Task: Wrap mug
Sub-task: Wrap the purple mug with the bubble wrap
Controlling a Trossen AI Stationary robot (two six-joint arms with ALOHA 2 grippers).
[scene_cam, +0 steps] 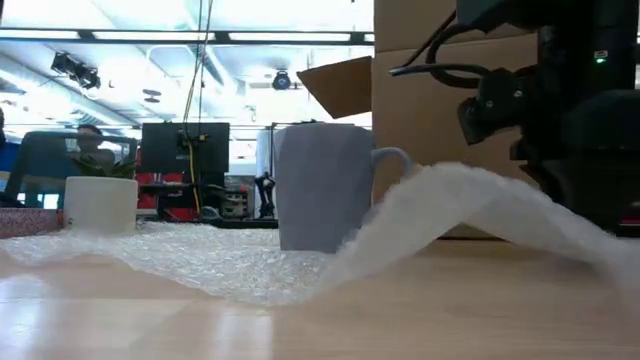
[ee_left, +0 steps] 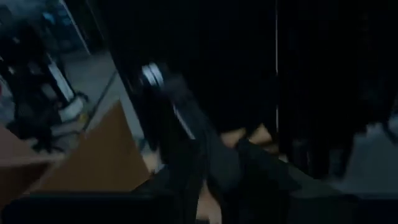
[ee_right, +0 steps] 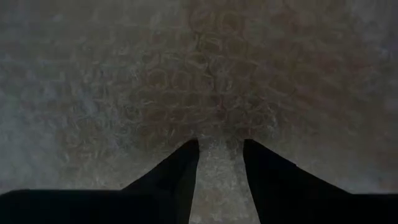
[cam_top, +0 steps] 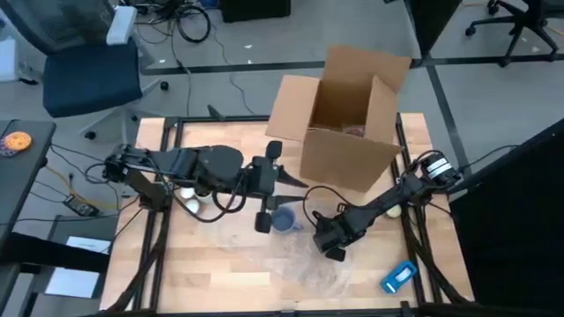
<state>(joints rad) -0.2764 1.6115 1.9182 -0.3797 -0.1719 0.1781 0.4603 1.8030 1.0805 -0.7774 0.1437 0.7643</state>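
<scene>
The right gripper (cam_top: 333,247) hung over the bubble wrap (scene_cam: 440,215), its fingers (ee_right: 177,171) apart. Behind it the mug (scene_cam: 322,186) stood on the wrap, beside the left gripper (cam_top: 269,189), its fingers spread. The cardboard box (cam_top: 348,123) crowded the table's (cam_top: 220,264) far edge.

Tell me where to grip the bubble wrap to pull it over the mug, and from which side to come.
Grip the bubble wrap at its raised fold beside the mug, on the handle side. There the sheet arches off the table, so fingers can close on both faces; elsewhere it lies flat. Come from above, as the right pincer does, its fingers astride the wrap. The left pincer sits by the mug.
</scene>
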